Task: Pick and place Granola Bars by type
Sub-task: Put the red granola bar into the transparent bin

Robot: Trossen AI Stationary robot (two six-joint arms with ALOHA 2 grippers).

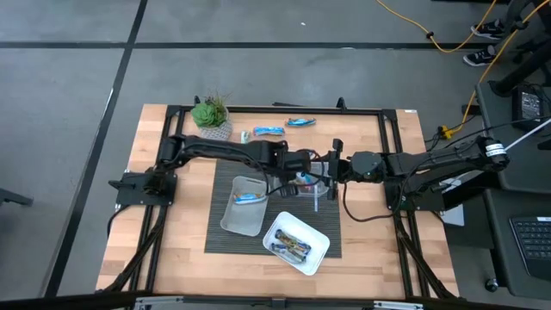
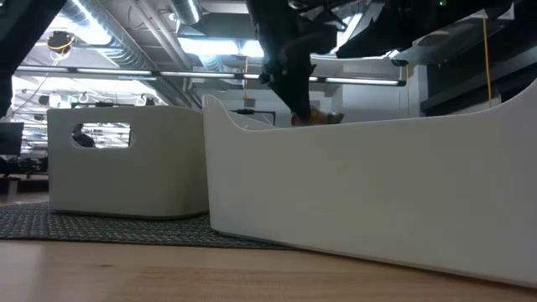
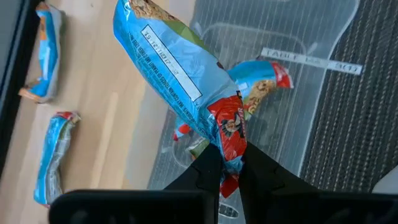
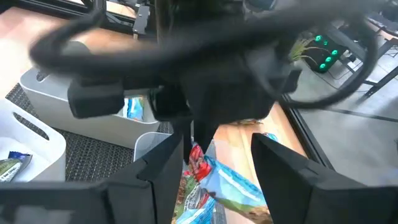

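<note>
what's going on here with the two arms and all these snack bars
The robot is sorting granola bars into trays. The left tool is shut on the red end of a blue-wrapped bar, holding it above the clear tray, where another bar already lies. The right tool waits open close by. Three bars remain on the table's far side; the grey tray and white tray hold some already.

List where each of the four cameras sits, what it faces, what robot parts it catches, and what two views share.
High view: overhead, facing down on the table; both arms meet mid-table.
Low view: at tabletop height, facing the white tray; a dark arm hangs above.
Left wrist view: behind the left gripper, shut on a blue bar above the clear tray.
Right wrist view: behind the right gripper, open, facing the left arm.
Shared: both wrist views show that bar.
</note>
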